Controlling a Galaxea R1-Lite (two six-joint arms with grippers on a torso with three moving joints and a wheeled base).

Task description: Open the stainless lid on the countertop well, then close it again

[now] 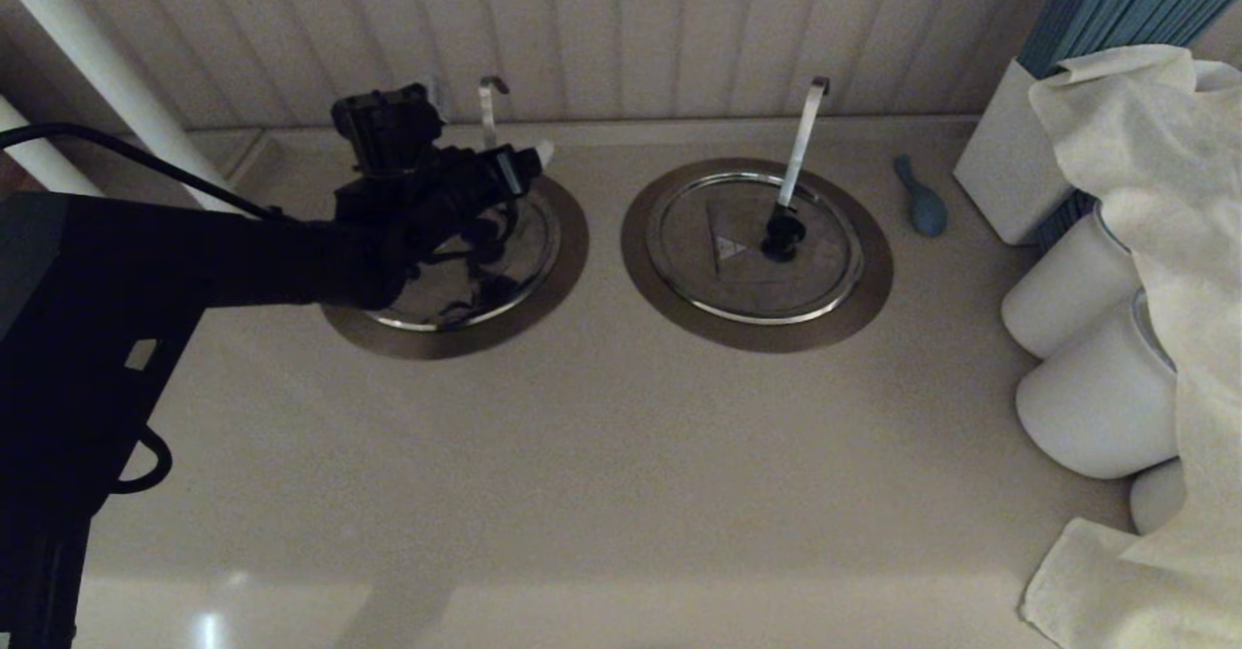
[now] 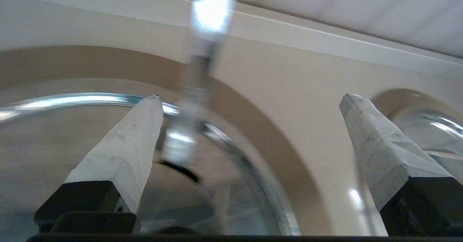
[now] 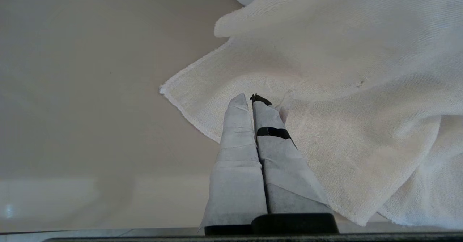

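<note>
The stainless lid (image 1: 505, 285) lies flat in the left countertop well, inside its brown-grey flange (image 1: 456, 340). Its thin hook-tipped handle (image 1: 490, 106) rises at the back. My left gripper (image 1: 519, 169) hovers open just above the lid's far half, and the arm hides the knob. In the left wrist view the fingers (image 2: 144, 126) stand wide apart around the gripper's middle (image 2: 251, 97). The blurred handle (image 2: 202, 72) rises just inside one fingertip, beyond the shiny rim (image 2: 90, 99) and the flange (image 2: 253, 126). My right gripper (image 3: 251, 99) is shut and empty over a white cloth (image 3: 343, 90).
The twin lid (image 1: 757, 242) with a thin pale handle (image 1: 803, 140) sits to the right. A blue object (image 1: 922, 203), a white box of blue straws (image 1: 1009, 164), white canisters (image 1: 1067, 300) and a draped cloth (image 1: 1164, 193) crowd the right side. A panelled wall stands close behind.
</note>
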